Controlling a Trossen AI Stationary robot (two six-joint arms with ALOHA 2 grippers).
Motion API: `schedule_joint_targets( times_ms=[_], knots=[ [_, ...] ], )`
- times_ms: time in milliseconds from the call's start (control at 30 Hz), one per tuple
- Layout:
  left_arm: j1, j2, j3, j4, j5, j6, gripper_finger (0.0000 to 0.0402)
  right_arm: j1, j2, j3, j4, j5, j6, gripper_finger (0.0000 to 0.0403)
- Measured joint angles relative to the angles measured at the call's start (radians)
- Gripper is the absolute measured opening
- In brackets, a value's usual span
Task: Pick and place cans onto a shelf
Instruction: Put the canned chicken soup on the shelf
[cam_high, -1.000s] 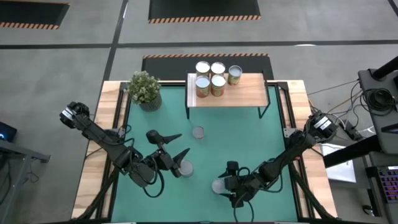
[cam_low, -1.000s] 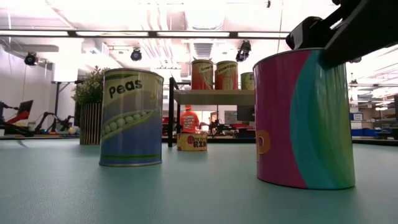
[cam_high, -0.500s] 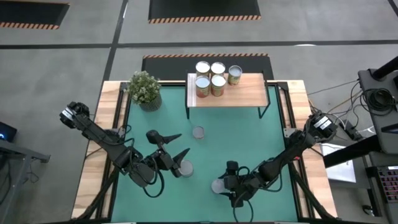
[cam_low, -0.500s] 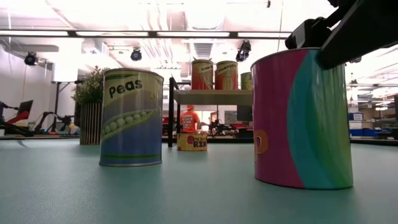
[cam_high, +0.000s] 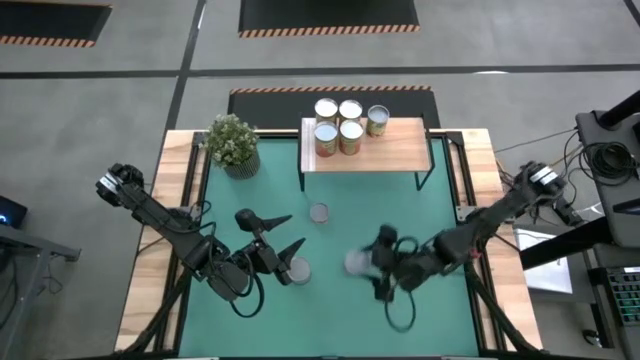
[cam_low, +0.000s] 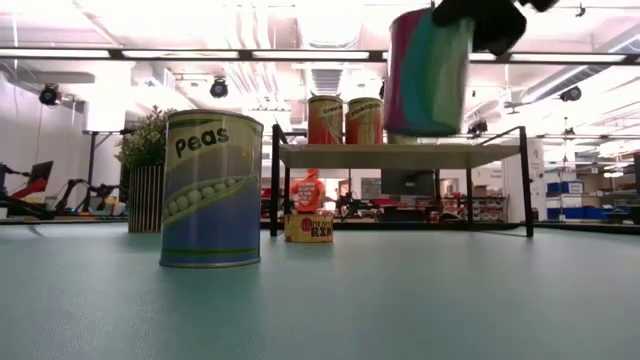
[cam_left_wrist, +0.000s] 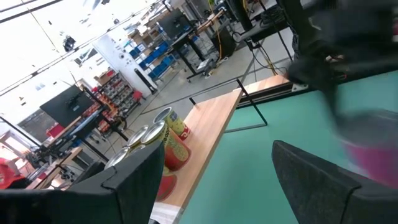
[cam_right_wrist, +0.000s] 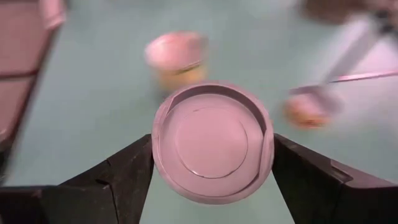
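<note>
My right gripper (cam_high: 362, 264) is shut on a pink and teal can (cam_low: 430, 70), held high above the green mat; its silvery top shows in the right wrist view (cam_right_wrist: 211, 142). My left gripper (cam_high: 297, 229) is open and empty over the mat's left half, beside the peas can (cam_low: 211, 190), which stands on its base on the mat (cam_high: 297, 270). A small low orange can (cam_high: 318, 212) stands on the mat in front of the shelf (cam_high: 390, 148). Several cans (cam_high: 340, 125) stand on the shelf's left end. My right gripper pinches the can between its two fingers (cam_right_wrist: 124, 174), one on each side of the can's wall just below the top rim (cam_right_wrist: 268, 146). The fingers come in slanted from the right, more level than straight down. The can hangs nearly upright, lifted clear of the mat.
A potted plant (cam_high: 233, 143) stands at the mat's far left corner. The shelf's right half (cam_high: 405, 145) is bare wood. The shelf's thin black legs (cam_low: 527, 180) stand on the mat. Open mat (cam_high: 400, 215) lies between the lifted can and the shelf.
My right gripper has lifted the pink and teal can off the mat. It has carried it up and toward the table's far edge, toward the shelf. The can has stayed nearly upright.
</note>
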Motion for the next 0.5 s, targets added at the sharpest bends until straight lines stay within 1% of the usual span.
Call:
schedule_joint_targets(
  times_ms=[67, 167, 233, 300, 367, 500],
  knots=[
    [0.000, 0.000, 0.000, 0.000, 0.000, 0.000, 0.0279, -0.042, -0.079, 0.000, -0.087, 0.062, 0.016, 0.0285],
    [0.000, 0.000, 0.000, 0.000, 0.000, 0.008, 0.0279, -0.125, -0.206, 0.000, -0.205, 0.200, 0.094, 0.0284],
    [0.000, 0.000, 0.000, 0.000, 0.000, 0.011, 0.0279, -0.197, -0.279, 0.000, -0.259, 0.243, 0.111, 0.0284],
    [0.000, 0.000, 0.000, 0.000, 0.000, 0.012, 0.0279, -0.282, -0.336, 0.000, -0.298, 0.239, 0.116, 0.0284],
    [0.000, 0.000, 0.000, 0.001, 0.000, 0.015, 0.0279, -0.369, -0.371, 0.000, -0.302, 0.208, 0.094, 0.0284],
    [0.000, 0.000, 0.000, 0.001, 0.000, 0.022, 0.0279, -0.520, -0.390, 0.010, -0.304, 0.134, 0.038, 0.0285]
  ],
)
